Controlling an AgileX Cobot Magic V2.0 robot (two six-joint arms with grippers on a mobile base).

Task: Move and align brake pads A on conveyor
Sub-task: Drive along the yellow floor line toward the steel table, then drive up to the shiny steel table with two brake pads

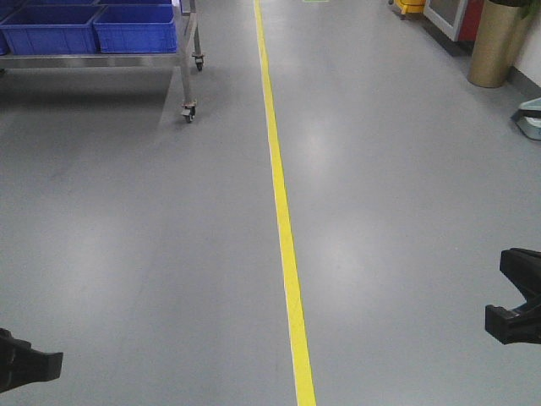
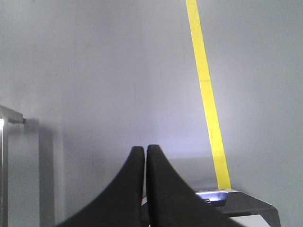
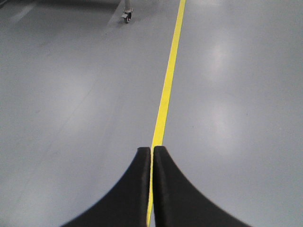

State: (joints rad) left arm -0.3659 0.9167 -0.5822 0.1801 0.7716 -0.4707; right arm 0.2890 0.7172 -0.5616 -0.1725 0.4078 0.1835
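Note:
The brake pads A and the conveyor are out of view in all three views. My left gripper [image 2: 144, 149] is shut, its two black fingers pressed together with nothing between them, hanging over bare grey floor. My right gripper [image 3: 152, 149] is also shut and holds nothing; only a thin sliver of the yellow line shows between its fingers. In the front view the left gripper [image 1: 30, 364] pokes in at the bottom left corner and the right gripper [image 1: 517, 298] at the right edge.
A yellow floor line [image 1: 283, 220] runs away down the middle of the grey floor. A steel trolley [image 1: 188, 80] on castors carries blue bins [image 1: 135, 30] at the far left. A gold planter [image 1: 499, 42] stands at the far right. A metal frame [image 2: 7, 156] shows at the left wrist view's edge.

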